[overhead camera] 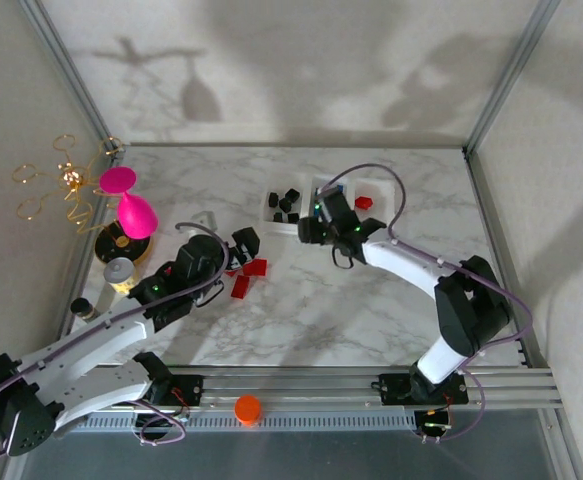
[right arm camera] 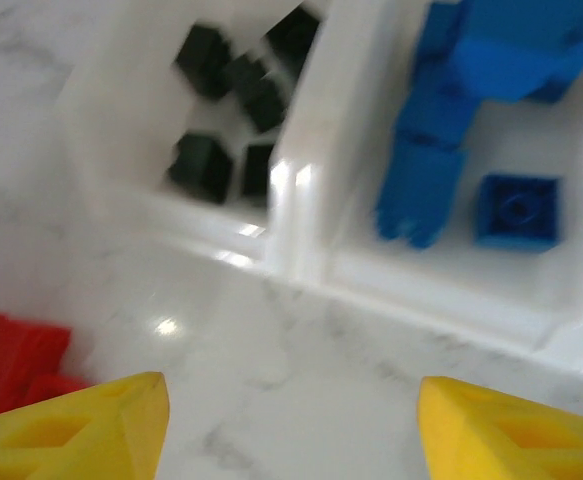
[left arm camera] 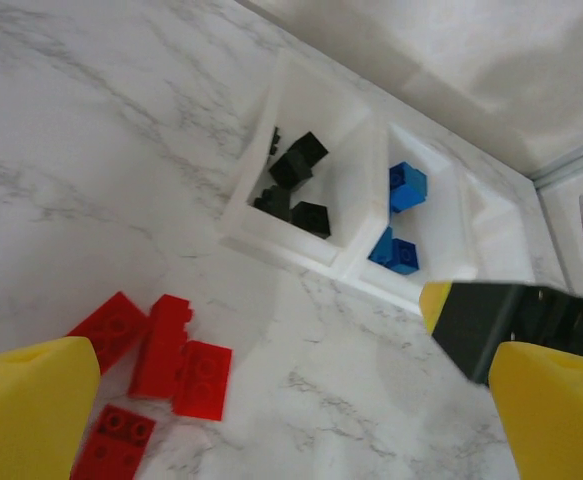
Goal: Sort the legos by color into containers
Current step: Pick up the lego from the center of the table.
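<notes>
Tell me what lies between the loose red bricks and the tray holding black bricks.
Nothing: in the left wrist view, bare marble table separates the red bricks from the black-brick tray.

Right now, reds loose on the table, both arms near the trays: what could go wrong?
1. The red bricks lie bunched and touching; the open left tool closing on one may drag its neighbours.
2. The open right tool hangs between the reds and the right-hand tray holding a single red brick; the arms could clash.
3. A red released early may land among the blue bricks next door.
</notes>
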